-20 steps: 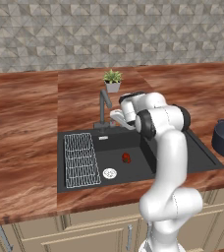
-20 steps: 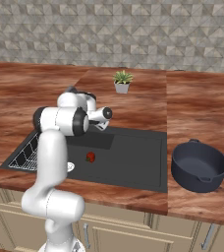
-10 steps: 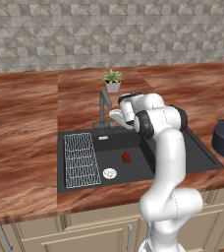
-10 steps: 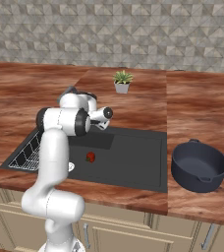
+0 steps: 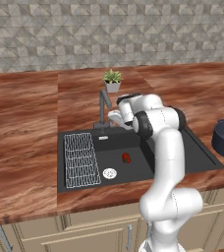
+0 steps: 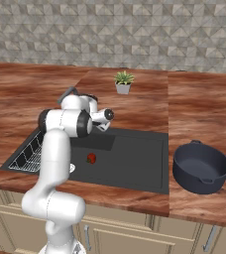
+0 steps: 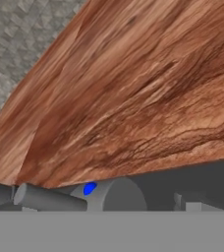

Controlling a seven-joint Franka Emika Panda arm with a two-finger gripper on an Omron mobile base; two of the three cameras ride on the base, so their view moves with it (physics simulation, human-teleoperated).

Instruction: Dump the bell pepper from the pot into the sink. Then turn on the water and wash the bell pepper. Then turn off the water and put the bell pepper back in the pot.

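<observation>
A: hand [image 5: 115, 117]? 
B: white, jaws spread wide, holding nothing, up by the dark grey angular faucet [image 5: 104, 104] at the back rim of the sink [image 6: 135, 171]
A: pepper?
B: bell pepper [image 5: 126, 158], small red rounded lump, lying on the matte black basin floor, near the round silver drain [image 5: 110, 173]; wire grid rack [image 5: 81, 159] beside it
A: pot?
B: pot [image 6: 201, 166], navy, round, upright on the glossy wood-grain counter [image 6: 204, 114], right of the sink, well apart from the pepper

The bell pepper [image 5: 126, 157] lies in the sink [image 5: 192, 152], between the drain [image 5: 109, 173] and the arm [image 5: 165, 162].
</observation>
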